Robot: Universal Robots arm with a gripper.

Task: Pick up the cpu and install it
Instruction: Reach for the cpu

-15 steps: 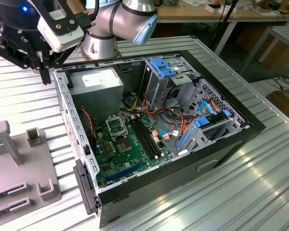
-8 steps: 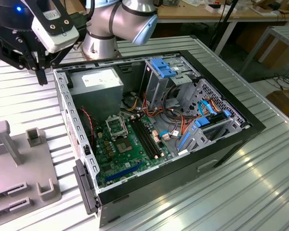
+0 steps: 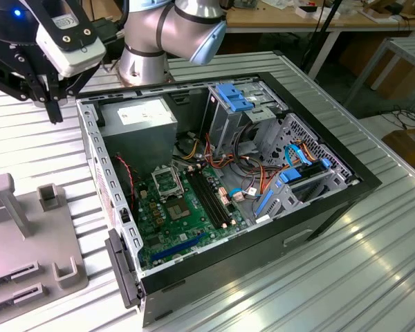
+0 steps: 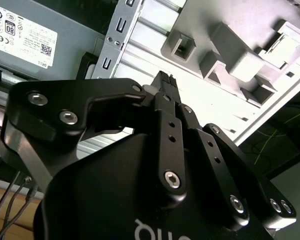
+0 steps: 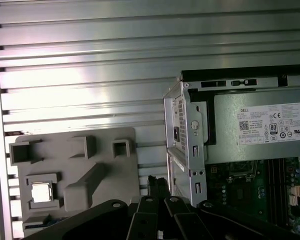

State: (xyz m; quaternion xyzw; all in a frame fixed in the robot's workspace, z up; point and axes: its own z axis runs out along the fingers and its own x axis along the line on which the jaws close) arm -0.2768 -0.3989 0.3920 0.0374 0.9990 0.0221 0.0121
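The cpu (image 5: 41,192), a small silver square chip, lies flat in a square pocket of a grey holder plate (image 5: 97,147) on the ribbed metal table. In the exterior view my gripper (image 3: 54,114) hangs high above the table, beside the open computer case (image 3: 221,173) at its power-supply end. Its black fingers are together with nothing between them, and both wrist views show the gripper (image 4: 165,80) (image 5: 156,181) above the table strip between holder plate and case. The black cpu socket (image 3: 167,181) with its metal frame sits on the green motherboard (image 3: 187,214) inside the case.
A grey power-supply box (image 3: 140,117) fills the case's corner nearest the gripper. Long black memory slots (image 3: 213,200), coloured cables and blue-tabbed drive bays (image 3: 290,173) crowd the rest. The grey holder plate (image 3: 28,238) has raised blocks. The arm's base (image 3: 152,48) stands behind the case.
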